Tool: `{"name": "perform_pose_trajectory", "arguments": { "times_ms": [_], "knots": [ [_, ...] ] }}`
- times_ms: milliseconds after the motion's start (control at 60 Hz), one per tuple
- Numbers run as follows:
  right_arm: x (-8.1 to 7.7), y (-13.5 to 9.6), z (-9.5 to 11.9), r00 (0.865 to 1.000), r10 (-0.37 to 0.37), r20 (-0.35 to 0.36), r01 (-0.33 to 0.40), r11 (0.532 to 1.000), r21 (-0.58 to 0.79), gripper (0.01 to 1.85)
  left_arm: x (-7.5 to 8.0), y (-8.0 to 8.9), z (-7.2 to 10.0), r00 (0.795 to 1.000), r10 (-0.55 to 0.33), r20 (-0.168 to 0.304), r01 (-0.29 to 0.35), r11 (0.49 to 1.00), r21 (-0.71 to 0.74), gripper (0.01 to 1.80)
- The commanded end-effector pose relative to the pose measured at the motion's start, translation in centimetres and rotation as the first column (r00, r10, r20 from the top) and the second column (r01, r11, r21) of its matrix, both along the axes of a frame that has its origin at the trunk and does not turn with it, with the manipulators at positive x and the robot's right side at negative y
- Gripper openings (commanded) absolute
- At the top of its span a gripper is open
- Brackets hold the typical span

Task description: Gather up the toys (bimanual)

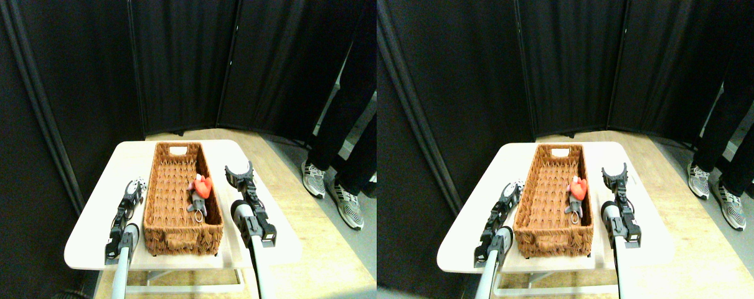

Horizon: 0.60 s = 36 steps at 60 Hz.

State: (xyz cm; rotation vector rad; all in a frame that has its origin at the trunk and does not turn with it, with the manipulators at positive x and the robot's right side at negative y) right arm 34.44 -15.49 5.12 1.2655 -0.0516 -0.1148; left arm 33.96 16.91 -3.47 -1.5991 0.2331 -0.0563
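Red heart toy (203, 185) deposited in basket (165, 230); right gripper (239, 172) empty, fingers wide, beside rim; left gripper (131, 190) beside basket's left side, finger state indeterminable.

My feed is bright in the middle: the pale rounded worktop (96, 230) is blown out to a near-white glare, while the black curtain panels (183, 62) swallow detail. Wide-angle bending curves the edges, and focus looks soft throughout.

Woven brown basket (177, 205), rough; table (90, 230) smooth, matt white.
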Motion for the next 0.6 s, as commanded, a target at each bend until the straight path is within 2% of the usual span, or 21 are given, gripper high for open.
{"name": "perform_pose_trajectory", "arguments": {
  "times_ms": [17, 117, 167, 300, 433, 500, 600],
  "knots": [
    [0.9, 0.1, 0.4, 0.998, -0.029, 0.052, 0.028, 0.999, 0.027, 0.58, 0.8, 1.0, -1.5, 0.965, 0.263, -0.001, -0.263, 0.964, 0.029, 0.01],
    [1.0, 0.0, 0.4, 0.998, -0.029, 0.055, 0.027, 0.999, 0.032, 0.58, 0.9, 1.3, -1.2, 0.969, 0.244, 0.035, -0.246, 0.966, 0.072, 0.01],
    [1.0, 0.0, 0.3, 0.998, -0.020, 0.060, 0.018, 0.999, 0.035, 0.59, 0.8, 1.4, -1.1, 0.971, 0.236, 0.038, -0.238, 0.968, 0.077, 0.01],
    [1.0, -0.1, 0.3, 0.998, -0.023, 0.058, 0.022, 1.000, 0.018, 0.60, 0.2, 1.4, 0.8, 0.978, 0.194, 0.069, -0.201, 0.974, 0.108, 0.01],
    [0.9, -0.1, 0.3, 0.998, -0.027, 0.060, 0.025, 0.999, 0.023, 0.56, -0.1, 1.6, 2.2, 0.979, 0.176, 0.101, -0.191, 0.967, 0.166, 0.01],
    [0.9, -0.2, 0.3, 0.998, -0.026, 0.059, 0.025, 0.999, 0.020, 0.56, -0.2, 1.8, 2.6, 0.977, 0.185, 0.107, -0.203, 0.960, 0.191, 0.01],
    [0.9, -0.2, 0.3, 0.998, -0.028, 0.058, 0.026, 0.999, 0.025, 0.58, -0.1, 1.8, 3.2, 0.981, 0.168, 0.100, -0.184, 0.964, 0.191, 0.01]
  ]
}}
